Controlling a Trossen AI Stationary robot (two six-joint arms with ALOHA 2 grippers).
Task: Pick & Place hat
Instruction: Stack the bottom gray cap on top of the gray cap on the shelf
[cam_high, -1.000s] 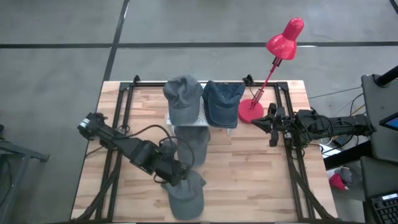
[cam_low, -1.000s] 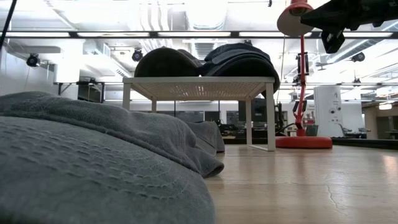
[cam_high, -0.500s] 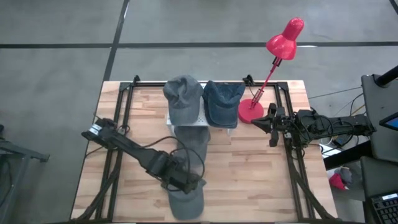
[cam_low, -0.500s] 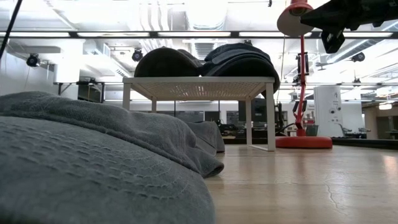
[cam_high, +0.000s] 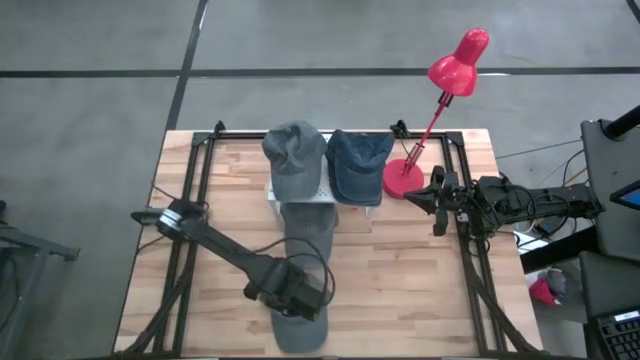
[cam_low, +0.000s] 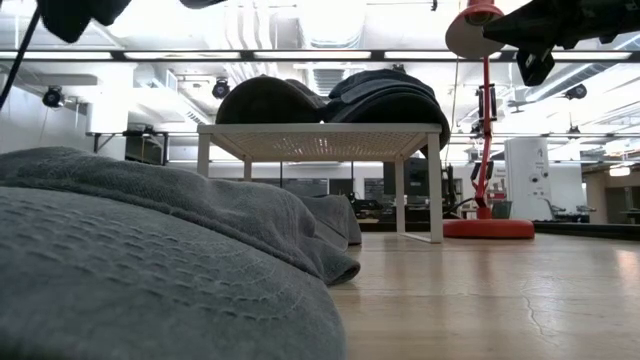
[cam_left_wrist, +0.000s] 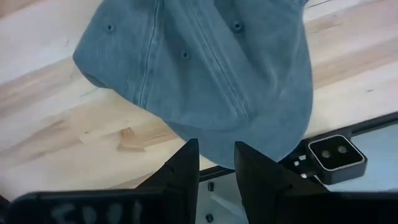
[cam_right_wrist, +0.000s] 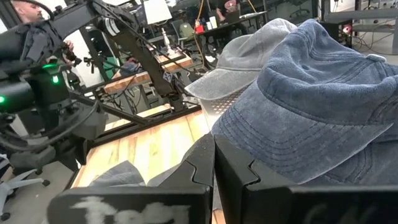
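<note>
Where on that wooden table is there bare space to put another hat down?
Bare wood lies right of the grey hat below the red lamp, and left of the white rack. The middle strip is crowded: two hats on the rack, more in front, left claw above.

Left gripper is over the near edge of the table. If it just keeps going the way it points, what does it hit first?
Most likely the grey-blue cap lying at the table's near edge. The left gripper, fingers slightly apart and holding nothing, points down at its crown and brim. Depth is hard to judge, so it may catch the brim's edge.
</note>
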